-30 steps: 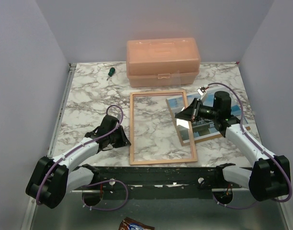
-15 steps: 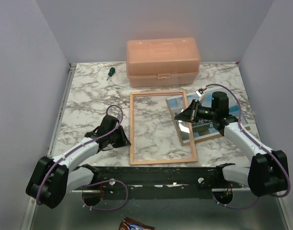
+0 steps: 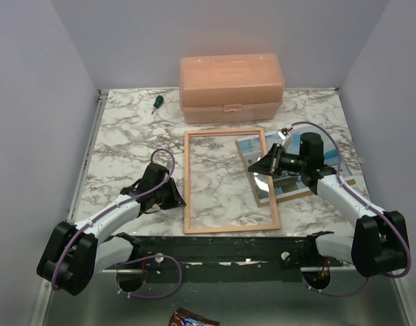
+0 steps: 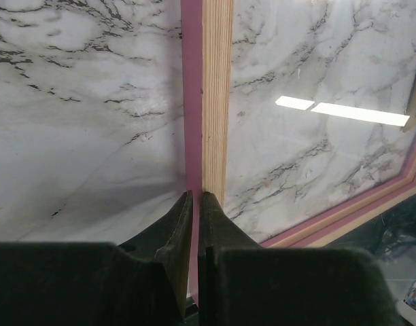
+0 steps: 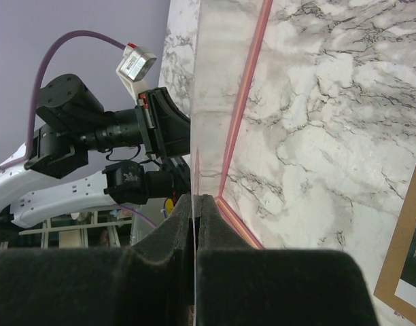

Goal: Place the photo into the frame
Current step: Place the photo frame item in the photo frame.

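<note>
At the near edge of the marble-patterned worktop (image 3: 126, 136), the left end effector (image 4: 194, 197) sits low on the left rail of the thin rectangular picture frame (image 3: 187, 170). Its fingers are almost together and pinch the rail's pink outer edge. The frame lies flat in the middle of the worktop with its pale wood back upward (the pink shows only along the sides), and marble is visible through its opening. Over the frame's right rail, the right end effector (image 5: 194, 198) is clamped tight on a thin, clear, reflective pane (image 3: 261, 180). The pane stands tilted on edge and mirrors that arm in the wrist view. Just behind the pane, at the right side of the frame, lies the glossy rectangular print of a white structure against blue (image 3: 293, 187). It rests flat on a plain brown backing board (image 3: 298, 195), partly under the frame's right rail and partly hidden by the right arm. At the far edge stands a translucent peach plastic box with a latched lid (image 3: 232, 87), and a small green-handled screwdriver (image 3: 156, 102) lies to its left.
</note>
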You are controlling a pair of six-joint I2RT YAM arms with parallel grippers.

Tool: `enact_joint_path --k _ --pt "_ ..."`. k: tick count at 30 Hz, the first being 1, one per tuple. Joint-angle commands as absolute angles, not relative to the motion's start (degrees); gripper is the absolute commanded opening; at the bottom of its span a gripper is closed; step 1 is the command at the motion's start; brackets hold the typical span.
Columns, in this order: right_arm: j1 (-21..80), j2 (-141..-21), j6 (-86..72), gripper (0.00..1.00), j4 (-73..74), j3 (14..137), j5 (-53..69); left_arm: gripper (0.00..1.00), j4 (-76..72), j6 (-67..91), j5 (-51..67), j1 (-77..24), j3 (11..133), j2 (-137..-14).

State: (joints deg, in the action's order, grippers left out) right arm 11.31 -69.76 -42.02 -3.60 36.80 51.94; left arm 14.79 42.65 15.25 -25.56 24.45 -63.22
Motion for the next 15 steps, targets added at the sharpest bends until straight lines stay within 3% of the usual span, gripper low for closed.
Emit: enact_joint_path --k 1,15 --pt "11.82 -69.42 -43.12 0.01 -7.66 35.82 53.11 0.1 18.19 40.34 12.04 -25.13 23.11 -65.03" --pt "12.87 -69.96 -46.45 0.01 -11.17 34.61 52.33 0.1 18.25 40.16 12.17 -25.05 23.14 -65.29"
